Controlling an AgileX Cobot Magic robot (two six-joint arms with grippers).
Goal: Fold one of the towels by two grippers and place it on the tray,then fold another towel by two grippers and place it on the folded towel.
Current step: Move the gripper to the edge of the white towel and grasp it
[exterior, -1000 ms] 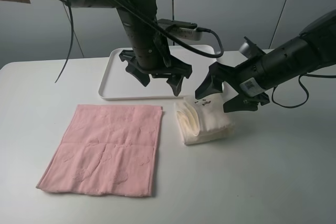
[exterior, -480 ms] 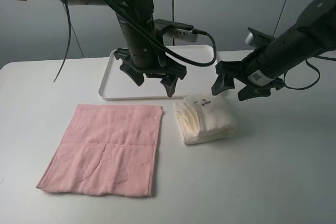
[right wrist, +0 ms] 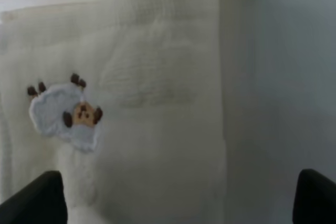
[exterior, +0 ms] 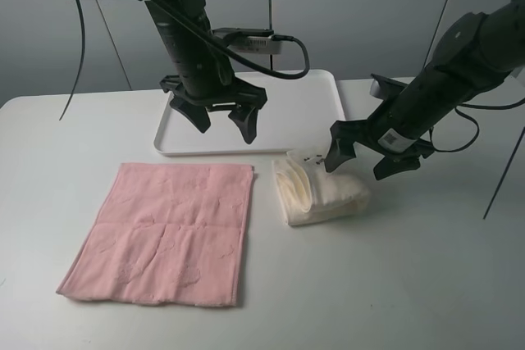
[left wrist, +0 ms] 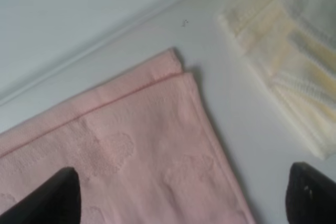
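Two-arm towel folding, shown at the hand-over from folding to placing. The cream towel [exterior: 316, 194] lies as a compact folded bundle on the tabletop [exterior: 410, 284], just near of the right near corner of the white tray [exterior: 303, 112] and outside it. The first fold therefore reads as complete, and the step in hand is judged to be the transfer onto the tray.

The right pincer [exterior: 357, 168] is released, its jaws spread over the right end of the bundle. Whether they touch the cloth cannot be told. The left pincer [exterior: 224, 125] is also released, holds nothing, and hangs over the near edge of the tray.

The next move probably calls for the right jaws to close on all the layers at once, so that the bundle does not open while it is carried the short way far and left onto the tray.

In the right wrist view the cream towel [right wrist: 157, 103] shows a soft, woven surface with a small embroidered animal patch [right wrist: 65, 111]. Its stacked fold edges face left.

The pink towel [exterior: 164, 231] lies spread flat to the left, parted from the cream bundle by a strip of tabletop. In the left wrist view its far right corner [left wrist: 181, 72] shows two edges layered together.
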